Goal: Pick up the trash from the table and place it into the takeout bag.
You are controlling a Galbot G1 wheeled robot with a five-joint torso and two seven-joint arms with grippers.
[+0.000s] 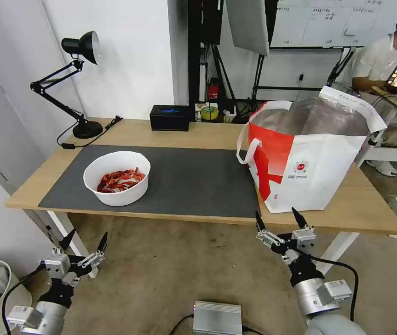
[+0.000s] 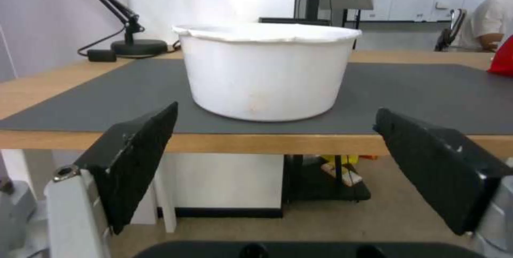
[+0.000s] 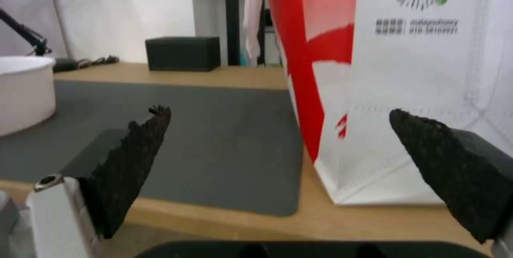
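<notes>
A white round bowl (image 1: 117, 178) of red crayfish shells, the trash here, sits on the left part of the dark grey mat (image 1: 189, 181) on the table (image 1: 198, 135). The left wrist view shows the bowl (image 2: 265, 71) straight ahead, past the table's front edge. The takeout bag (image 1: 307, 156), white and red with a foil lining, stands open on the table's right side; the right wrist view shows the bag (image 3: 395, 77) close by. My left gripper (image 1: 86, 241) hangs open in front of the table's front left corner. My right gripper (image 1: 277, 217) is open just short of the front edge, in front of the bag.
A black desk lamp (image 1: 75, 83) stands at the table's back left with its cord trailing. A black box (image 1: 169, 117) sits at the back edge. A silver box (image 1: 217, 318) lies on the floor between my arms. White table legs (image 1: 66, 228) stand near my left gripper.
</notes>
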